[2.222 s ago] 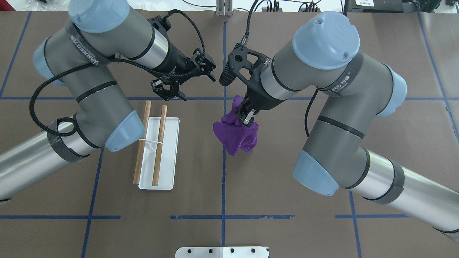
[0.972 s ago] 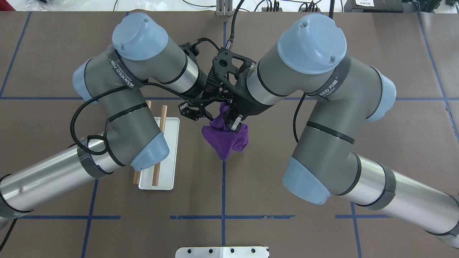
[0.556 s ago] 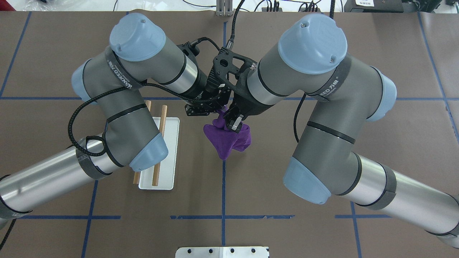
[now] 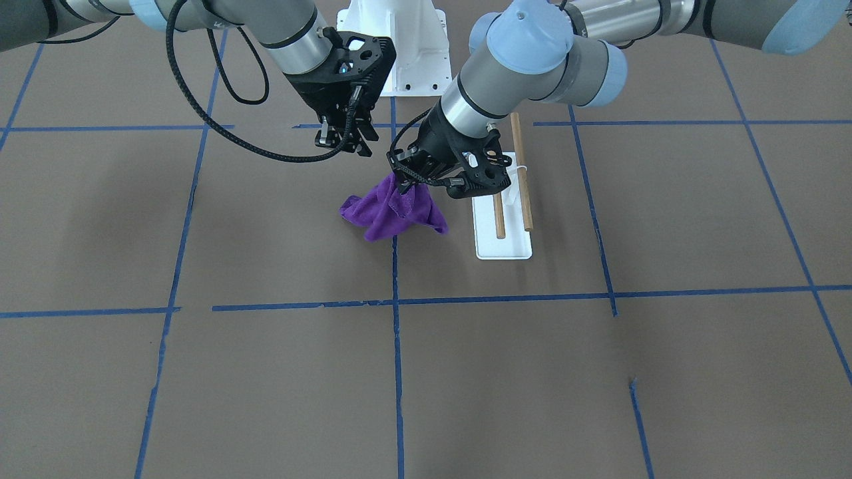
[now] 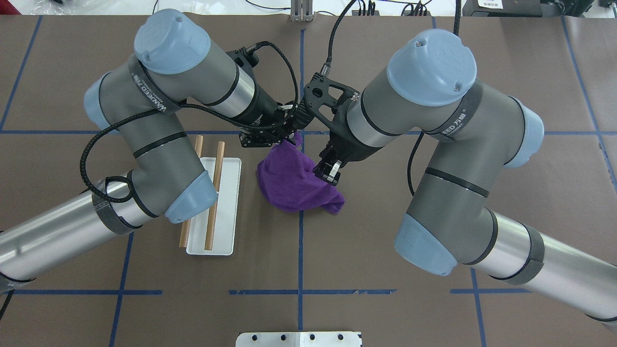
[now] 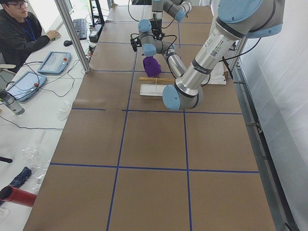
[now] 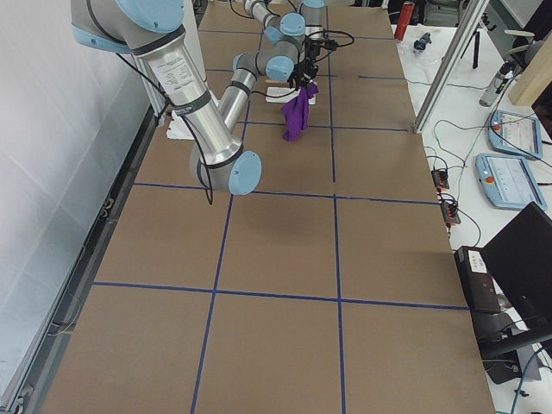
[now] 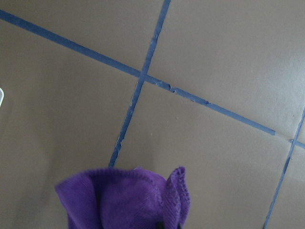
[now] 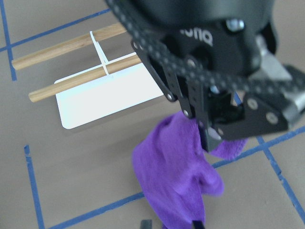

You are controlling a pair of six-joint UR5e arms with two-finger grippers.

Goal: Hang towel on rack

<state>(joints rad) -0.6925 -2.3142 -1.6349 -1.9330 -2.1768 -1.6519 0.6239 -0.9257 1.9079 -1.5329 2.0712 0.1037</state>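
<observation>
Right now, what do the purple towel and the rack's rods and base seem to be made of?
The towel: soft cloth, likely microfibre or terry; fuzzy matte pile, stitched hem, limp folds. The dowels: apparently bare wood; matte light brown, unpainted look. The base: smooth white, faint sheen, probably plastic, though painted metal is possible.

Soft, fuzzy purple cloth towel (image 5: 294, 185) with a matt nap, a rack (image 5: 225, 212) of bare matt wooden dowels (image 5: 210, 226) on a smooth white base (image 4: 504, 245), and a matt brown paper-like table covering (image 5: 385, 308) crossed by blue tape (image 5: 300, 250).
</observation>
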